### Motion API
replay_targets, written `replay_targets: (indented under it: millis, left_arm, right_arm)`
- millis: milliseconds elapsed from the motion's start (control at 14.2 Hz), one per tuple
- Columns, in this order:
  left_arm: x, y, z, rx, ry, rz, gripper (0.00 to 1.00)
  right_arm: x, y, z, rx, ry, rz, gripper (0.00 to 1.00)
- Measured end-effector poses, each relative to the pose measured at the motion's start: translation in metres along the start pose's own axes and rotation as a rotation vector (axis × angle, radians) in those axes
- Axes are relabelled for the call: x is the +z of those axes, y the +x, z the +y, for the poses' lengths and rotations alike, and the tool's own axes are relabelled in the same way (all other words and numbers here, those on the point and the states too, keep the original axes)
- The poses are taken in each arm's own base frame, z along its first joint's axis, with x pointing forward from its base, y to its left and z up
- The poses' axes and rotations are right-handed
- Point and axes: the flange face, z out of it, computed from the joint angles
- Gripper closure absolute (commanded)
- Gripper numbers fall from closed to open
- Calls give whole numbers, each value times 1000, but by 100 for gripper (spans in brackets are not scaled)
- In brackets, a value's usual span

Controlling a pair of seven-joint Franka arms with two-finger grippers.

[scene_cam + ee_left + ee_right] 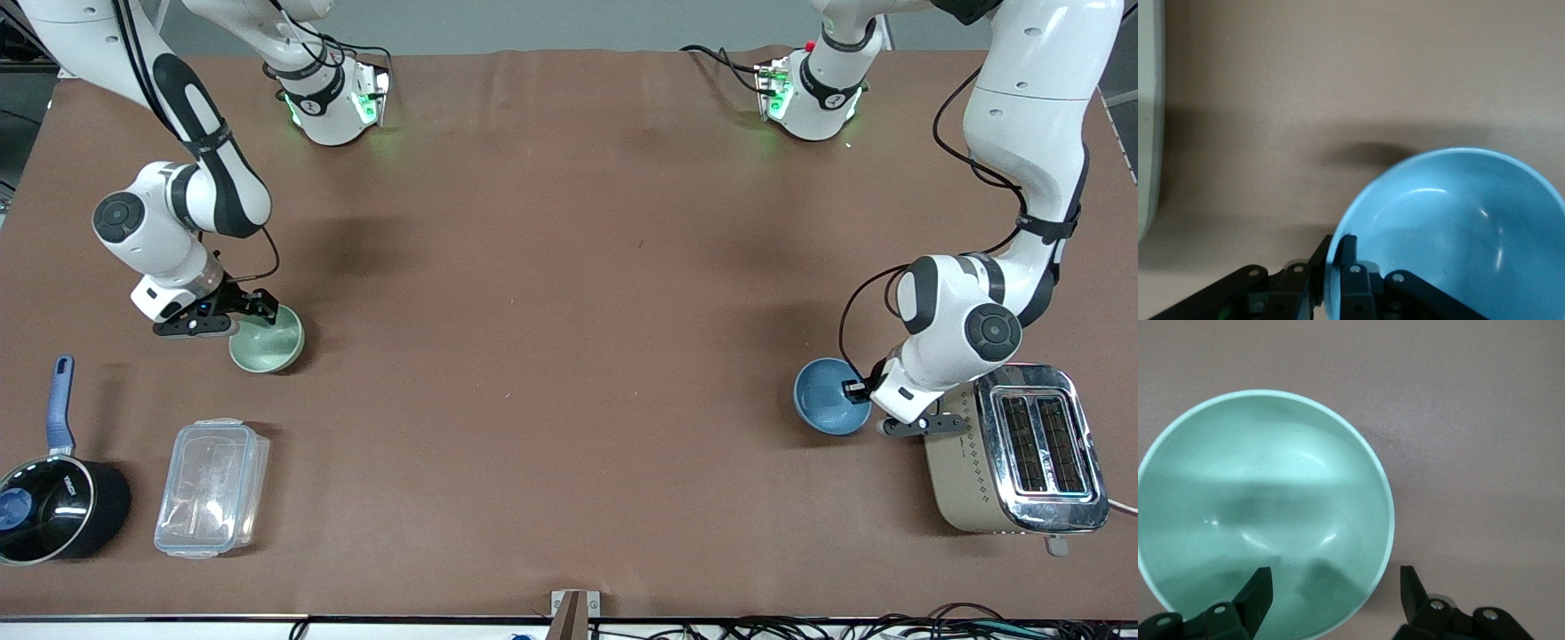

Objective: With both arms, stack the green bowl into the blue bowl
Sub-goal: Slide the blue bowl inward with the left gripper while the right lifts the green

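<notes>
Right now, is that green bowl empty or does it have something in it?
Empty: the right wrist view shows the green bowl with a bare inside, only shadows in it.

Brown table (569, 356); grey floor (569, 22) — cables.

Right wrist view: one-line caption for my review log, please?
Right tool open, straddling the green bowl's rim: one finger over the inside, the other outside above the table.
</notes>
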Motion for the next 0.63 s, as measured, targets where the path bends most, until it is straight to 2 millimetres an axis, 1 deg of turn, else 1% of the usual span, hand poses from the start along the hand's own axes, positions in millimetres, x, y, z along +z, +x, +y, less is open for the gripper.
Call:
replay_targets:
  millis: [70,211,281,421,561,632]
  left_arm:
    - [-7,-1,19,-32,-19,7,100]
    - [-16,-12,78,-110,-72,2,100]
    - [-20,-22,113,-155,-101,-11,100]
    - [-29,-46,181,-226,-147,-40,100]
    - [-33,-75,242,-267,-159,-62,100]
    - [-33,-92,272,-279,-159,-73,100]
  right_arm:
    - [0,0,0,0,-1,3,64]
    - [2,0,0,2,-1,1,96]
    - [3,-1,0,5,0,0,100]
    - [3,0,2,16,0,2,100]
    - [0,2,2,39,6,-9,100]
    - [-5,4,2,52,14,-35,100]
